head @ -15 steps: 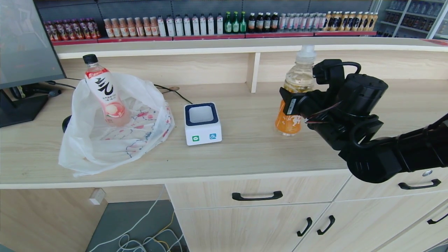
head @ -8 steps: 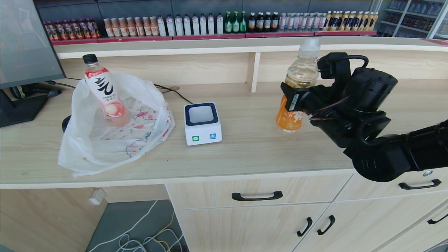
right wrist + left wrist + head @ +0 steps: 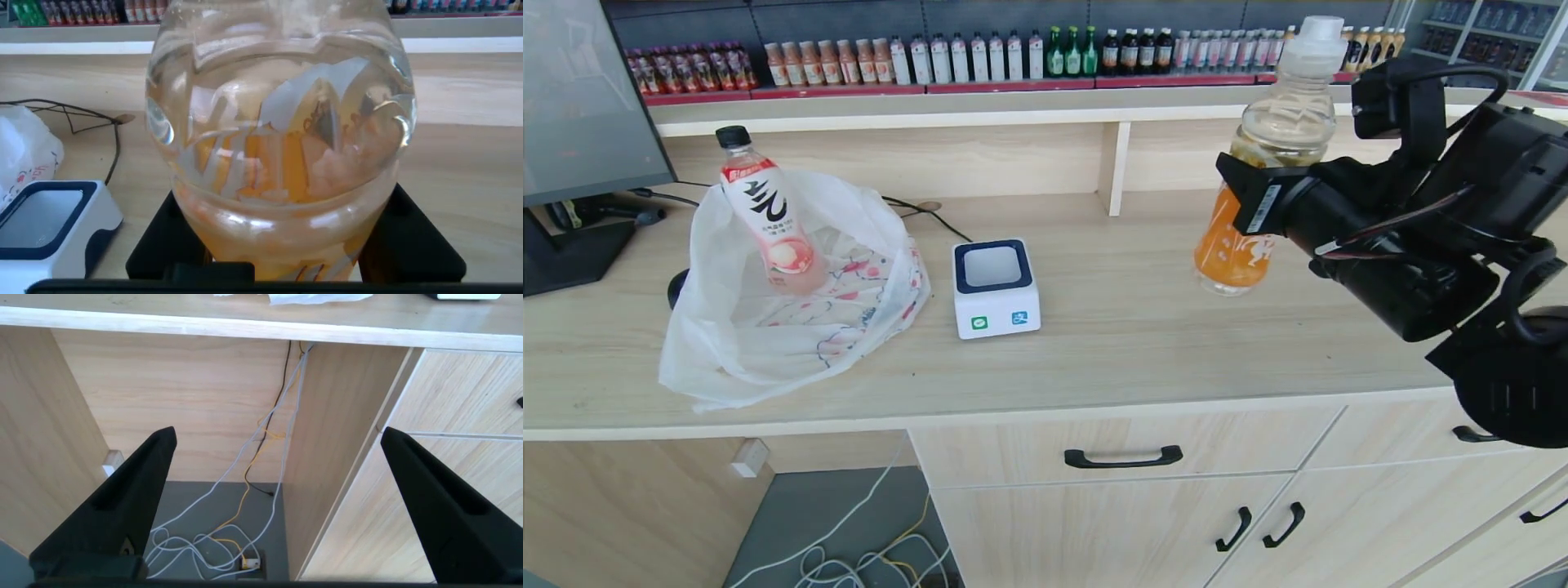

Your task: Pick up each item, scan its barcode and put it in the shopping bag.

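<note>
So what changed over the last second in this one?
The right gripper, clamped on the orange drink bottle throughout, carried it upward and toward the robot's right, clear of the counter. Nothing was grasped or released. The shopping bag with the pink bottle inside and the scanner stayed put.

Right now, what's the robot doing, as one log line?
right gripper: shut on orange bottle, upright | left gripper: open | pink bottle: in shopping bag | scanner: on counter
</note>
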Motion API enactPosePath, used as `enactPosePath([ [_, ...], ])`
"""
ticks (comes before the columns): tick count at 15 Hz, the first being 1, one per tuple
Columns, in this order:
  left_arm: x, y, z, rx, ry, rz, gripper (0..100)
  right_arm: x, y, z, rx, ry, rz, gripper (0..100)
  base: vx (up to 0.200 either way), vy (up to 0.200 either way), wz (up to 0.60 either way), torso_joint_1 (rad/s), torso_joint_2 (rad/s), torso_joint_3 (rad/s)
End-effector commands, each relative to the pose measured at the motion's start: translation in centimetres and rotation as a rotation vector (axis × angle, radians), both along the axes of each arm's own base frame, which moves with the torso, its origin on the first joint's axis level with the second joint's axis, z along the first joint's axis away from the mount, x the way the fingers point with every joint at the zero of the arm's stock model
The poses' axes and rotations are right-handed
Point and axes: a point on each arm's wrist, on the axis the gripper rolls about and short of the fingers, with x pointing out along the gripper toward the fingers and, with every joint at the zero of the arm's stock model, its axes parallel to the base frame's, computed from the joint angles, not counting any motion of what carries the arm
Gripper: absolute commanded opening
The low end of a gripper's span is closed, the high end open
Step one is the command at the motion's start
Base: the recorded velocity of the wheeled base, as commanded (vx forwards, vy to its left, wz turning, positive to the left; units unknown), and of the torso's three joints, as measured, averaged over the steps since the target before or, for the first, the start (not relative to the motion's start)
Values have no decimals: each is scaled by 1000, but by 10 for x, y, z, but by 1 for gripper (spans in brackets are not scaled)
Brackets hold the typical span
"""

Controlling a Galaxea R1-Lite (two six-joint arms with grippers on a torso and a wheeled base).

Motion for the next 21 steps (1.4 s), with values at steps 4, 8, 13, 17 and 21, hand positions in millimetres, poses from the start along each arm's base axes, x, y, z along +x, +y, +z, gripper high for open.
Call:
enactPosePath([
  [4,0,0,0,0,-1,1,100,-60,-25,12,-26,-43,6,0,0,0,0,0,0,0],
  [8,0,0,0,0,-1,1,100,-88,-34,-2,-59,-21,22,0,0,0,0,0,0,0],
  [13,0,0,0,0,-1,1,100,-112,-34,-11,-41,-3,85,0,0,0,0,0,0,0],
  [17,0,0,0,0,-1,1,100,-145,-46,-24,-44,-5,127,0,0,0,0,0,0,0],
  [21,0,0,0,0,-1,1,100,-175,-56,-48,-118,9,180,0,0,0,0,0,0,0],
])
